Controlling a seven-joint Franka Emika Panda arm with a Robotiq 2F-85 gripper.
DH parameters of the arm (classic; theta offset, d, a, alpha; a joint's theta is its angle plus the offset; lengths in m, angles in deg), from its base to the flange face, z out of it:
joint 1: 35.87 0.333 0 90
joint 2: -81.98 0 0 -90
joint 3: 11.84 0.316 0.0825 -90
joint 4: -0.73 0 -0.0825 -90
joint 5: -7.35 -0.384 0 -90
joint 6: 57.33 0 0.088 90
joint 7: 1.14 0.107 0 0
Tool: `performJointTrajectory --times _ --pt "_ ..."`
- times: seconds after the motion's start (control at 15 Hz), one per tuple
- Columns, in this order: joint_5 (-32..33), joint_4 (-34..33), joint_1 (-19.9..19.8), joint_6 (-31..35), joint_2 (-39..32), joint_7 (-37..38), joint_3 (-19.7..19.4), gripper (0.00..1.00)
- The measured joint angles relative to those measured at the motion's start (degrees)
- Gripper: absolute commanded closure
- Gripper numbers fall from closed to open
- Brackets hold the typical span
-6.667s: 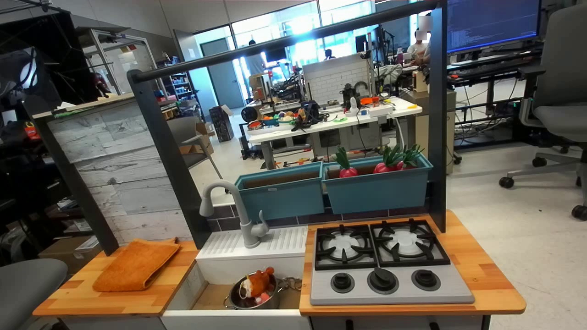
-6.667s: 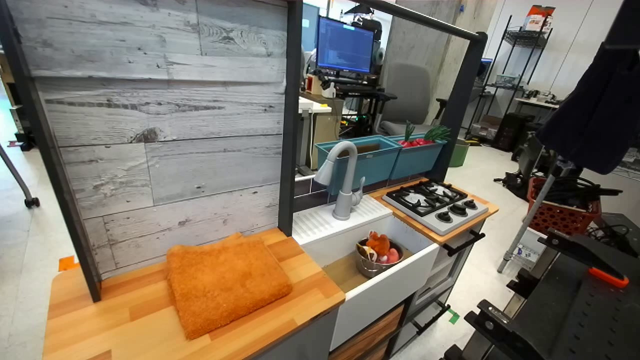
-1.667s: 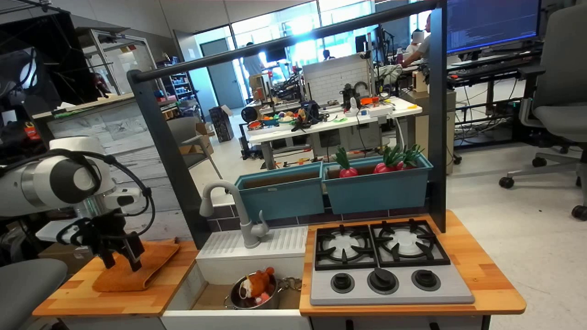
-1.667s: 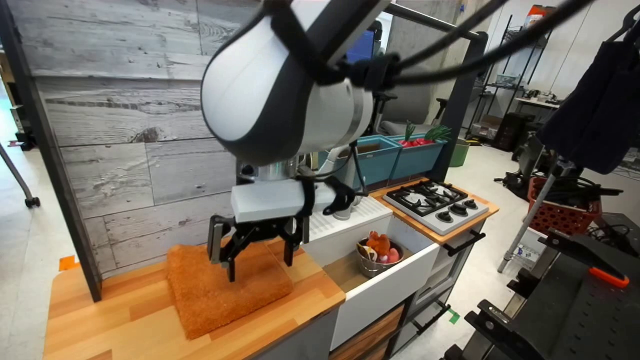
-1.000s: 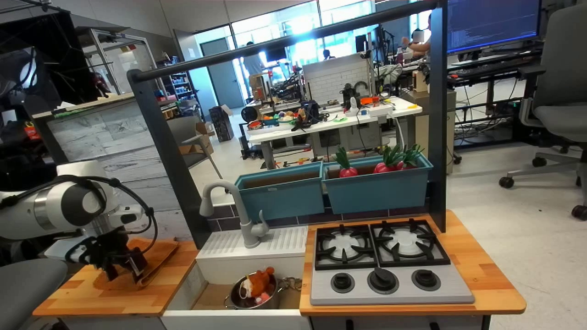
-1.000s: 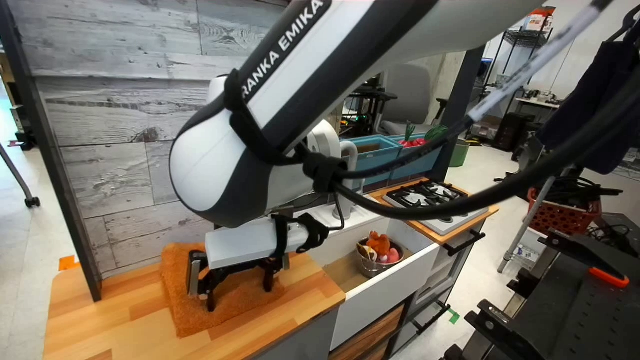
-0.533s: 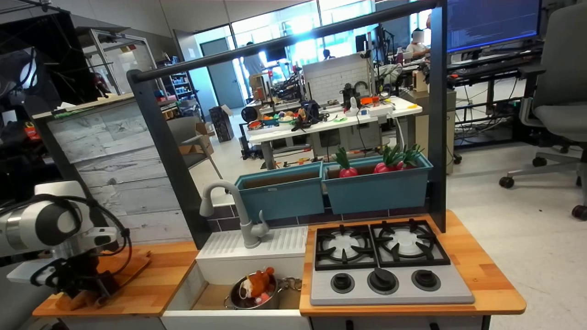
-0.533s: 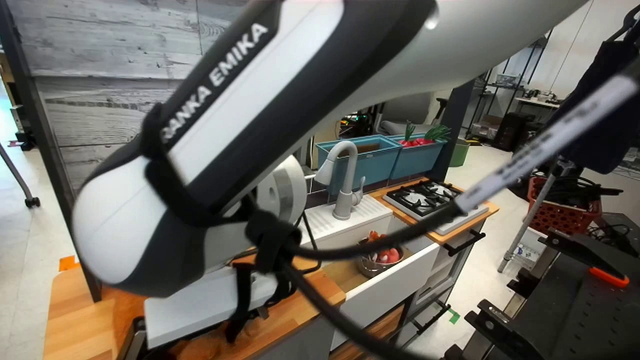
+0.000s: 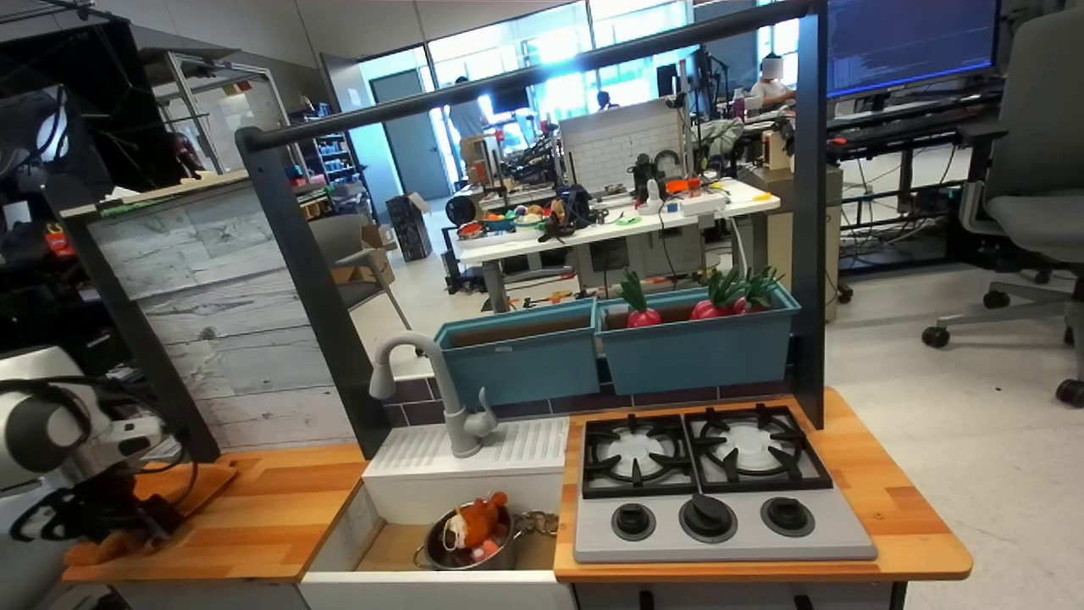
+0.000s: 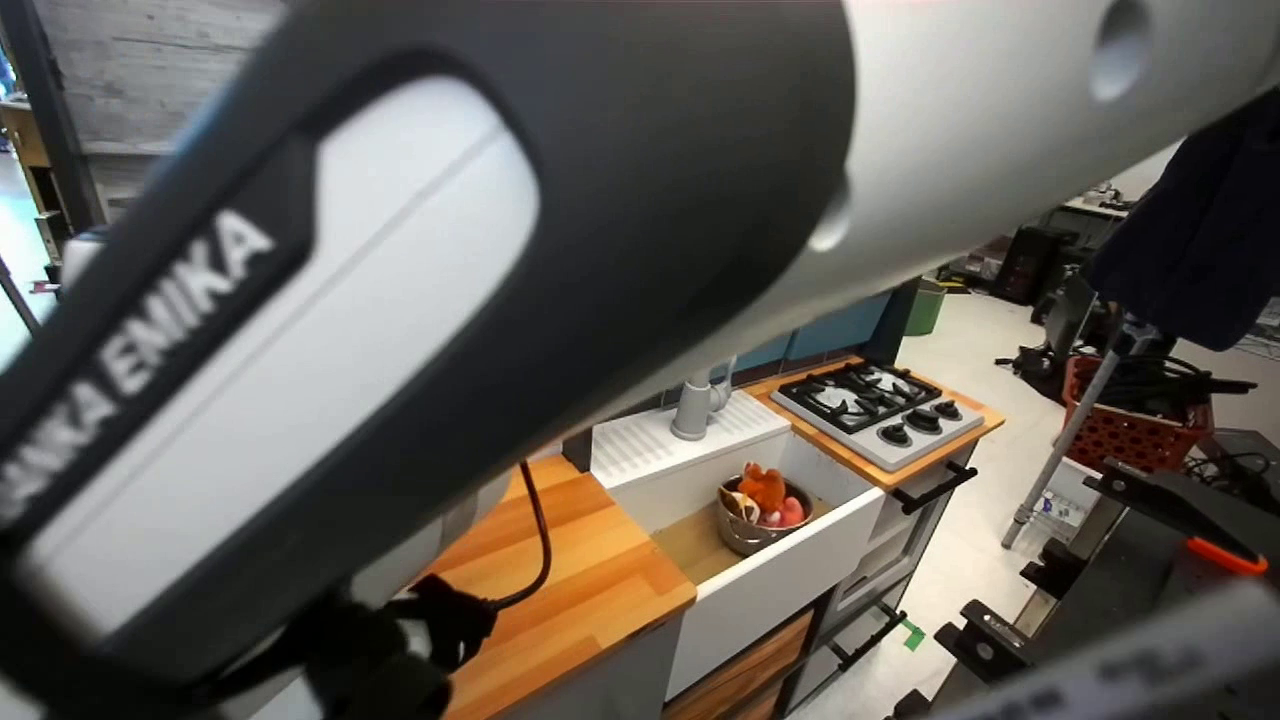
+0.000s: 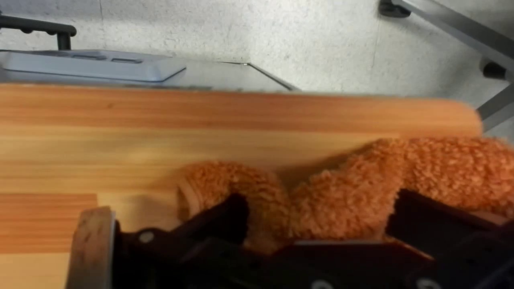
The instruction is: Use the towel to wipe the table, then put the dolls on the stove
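Arm (image 10: 560, 260) and towel (image 11: 349, 196) have shifted along the table (image 9: 254, 517), tool (image 11: 318, 206) downturned, jaws apart.

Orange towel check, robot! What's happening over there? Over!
Gripper open, jaws wide. Towel rumpled between and past them, on the countertop. Robot arm blocks much of an exterior view.

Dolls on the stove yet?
No, in both exterior views the dolls sit in the metal pot in the sink.
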Motion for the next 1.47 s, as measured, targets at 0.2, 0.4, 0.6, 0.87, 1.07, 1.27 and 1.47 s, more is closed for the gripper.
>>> performJointTrajectory --times 0.2,0.4,0.6,0.87,1.07,1.27,1.47 --pt "-2.6 1.3 -5.0 0.0 0.7 1.8 -0.5 0.0" --pt "-4.2 3.5 -10.8 0.1 1.8 4.0 -1.0 0.0" --pt "-5.4 5.1 -14.3 -0.9 2.8 7.9 -1.1 0.0" --pt "-5.4 5.9 -13.4 -7.5 3.6 8.2 0.8 0.0" --pt "-4.8 7.2 -9.8 -9.5 4.2 5.6 3.0 0.0" --pt "-4.4 6.7 -4.8 -11.5 4.1 4.0 3.5 0.0" --pt "-4.6 6.3 -2.8 -14.3 3.7 6.2 3.1 0.0"
